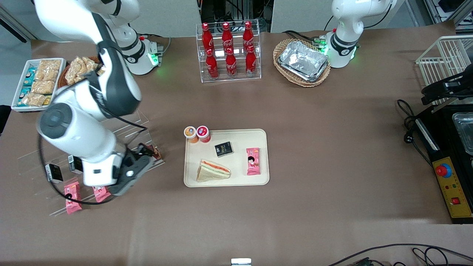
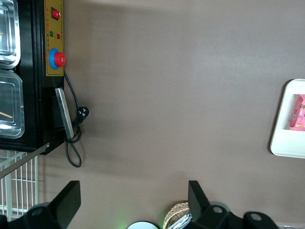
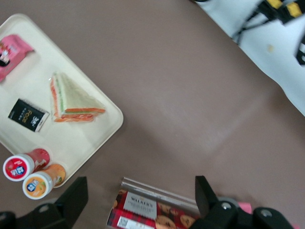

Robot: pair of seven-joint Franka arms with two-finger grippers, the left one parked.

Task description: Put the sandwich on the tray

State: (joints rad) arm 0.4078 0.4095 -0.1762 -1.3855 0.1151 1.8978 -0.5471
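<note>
gripper [image 1: 142,162] apparently open, sandwich [image 1: 213,171] lying in tray [image 1: 236,181]

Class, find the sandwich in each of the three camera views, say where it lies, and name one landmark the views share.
Front view: the sandwich lies on the tray, nearer the camera than the black packet; the gripper is off the tray, toward the working arm's end, empty.
Right wrist view: the sandwich lies on the tray, beside the black packet.
Left wrist view: not in it.
Shared landmark: the pink snack packet on the tray.
</note>
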